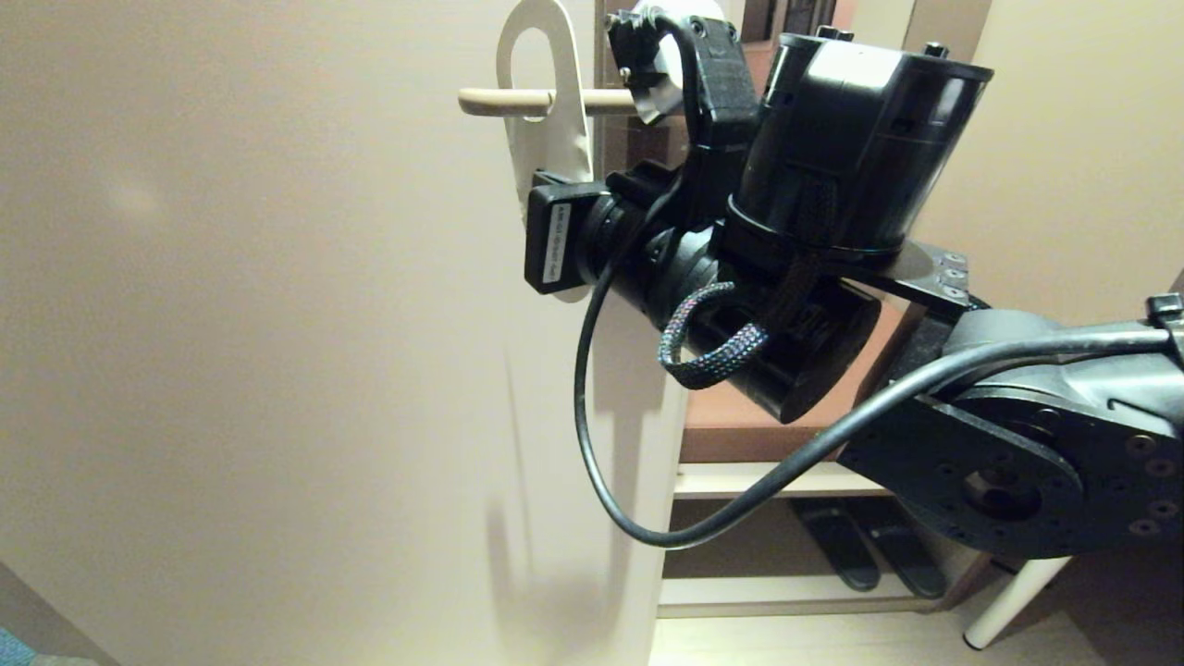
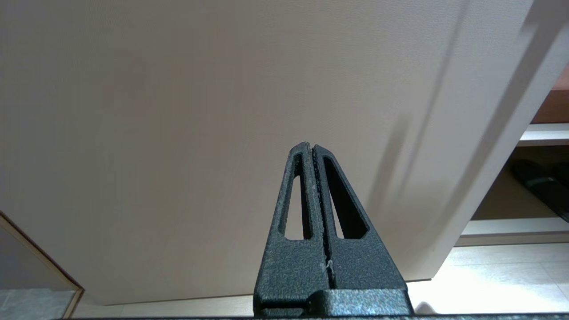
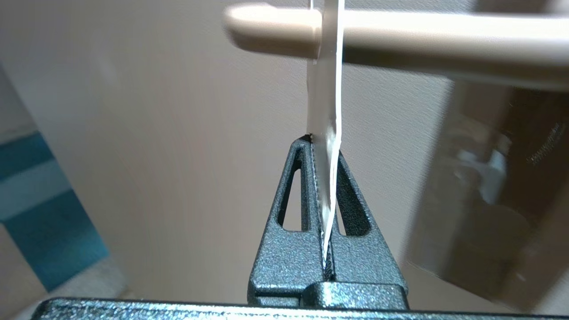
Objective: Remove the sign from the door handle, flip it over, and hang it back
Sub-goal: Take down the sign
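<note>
On the door handle, the sign hangs by its hole. The right hand is clamped on its side edge. The left hand is clenched, empty.

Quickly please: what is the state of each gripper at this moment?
Left gripper: closed, holding nothing, in front of the door.
Right gripper: closed on the sign, which hangs on the door handle.
</note>
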You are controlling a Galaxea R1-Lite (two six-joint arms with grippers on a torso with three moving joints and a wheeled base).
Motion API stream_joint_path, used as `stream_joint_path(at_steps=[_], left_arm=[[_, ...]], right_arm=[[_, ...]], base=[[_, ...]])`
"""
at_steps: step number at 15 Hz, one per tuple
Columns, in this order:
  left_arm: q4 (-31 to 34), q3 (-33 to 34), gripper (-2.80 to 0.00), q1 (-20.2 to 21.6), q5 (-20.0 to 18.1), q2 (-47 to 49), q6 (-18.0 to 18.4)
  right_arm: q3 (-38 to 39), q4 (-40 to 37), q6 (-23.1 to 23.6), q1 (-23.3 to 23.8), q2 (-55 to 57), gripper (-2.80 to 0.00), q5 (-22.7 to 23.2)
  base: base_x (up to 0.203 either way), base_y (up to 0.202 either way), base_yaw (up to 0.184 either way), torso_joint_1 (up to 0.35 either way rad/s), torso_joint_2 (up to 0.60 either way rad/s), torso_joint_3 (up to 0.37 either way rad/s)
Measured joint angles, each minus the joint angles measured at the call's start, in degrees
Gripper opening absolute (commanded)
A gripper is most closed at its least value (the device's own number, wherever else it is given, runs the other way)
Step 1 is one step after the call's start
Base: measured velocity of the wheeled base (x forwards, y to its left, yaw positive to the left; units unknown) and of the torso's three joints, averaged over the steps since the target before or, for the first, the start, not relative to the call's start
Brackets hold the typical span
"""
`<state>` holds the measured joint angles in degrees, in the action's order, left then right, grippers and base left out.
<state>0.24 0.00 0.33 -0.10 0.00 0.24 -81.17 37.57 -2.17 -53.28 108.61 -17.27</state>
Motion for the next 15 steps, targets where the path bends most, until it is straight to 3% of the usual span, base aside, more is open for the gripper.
stream_joint_path(at_steps=[15], left_arm=[[0.02,0.0,-2.8,0.0,0.0,0.0,0.0]], right_arm=[[-2.68,6.38,1.15,-5.61,5.03,-2.8,-0.85]], base=[[0.0,0.0,0.0,0.0,0.0,0.0]])
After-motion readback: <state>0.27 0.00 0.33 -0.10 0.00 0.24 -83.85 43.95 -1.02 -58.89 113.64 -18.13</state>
